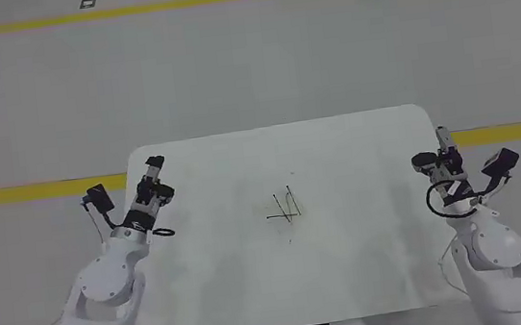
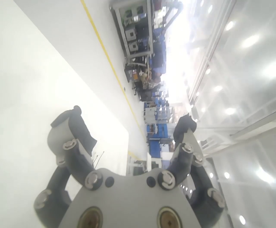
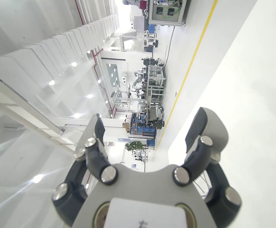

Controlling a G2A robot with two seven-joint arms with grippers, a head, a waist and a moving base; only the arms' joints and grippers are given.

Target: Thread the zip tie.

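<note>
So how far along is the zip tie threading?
Done: nothing that shows. In hand: nothing, left gripper and right gripper both open, empty, at the edges of the table. Left: everything, the zip ties lie untouched mid-table, to be picked up and threaded.

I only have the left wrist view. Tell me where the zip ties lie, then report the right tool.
Observer: In the top view the zip ties lie crossed over each other near the middle of the table.
Operator: Now the right tool.
Observer: The right tool is open and holds nothing.
Operator: Place both tools against the ties.
Observer: The left tool is near the table's left edge and the right tool near its right edge, both apart from the ties.
</note>
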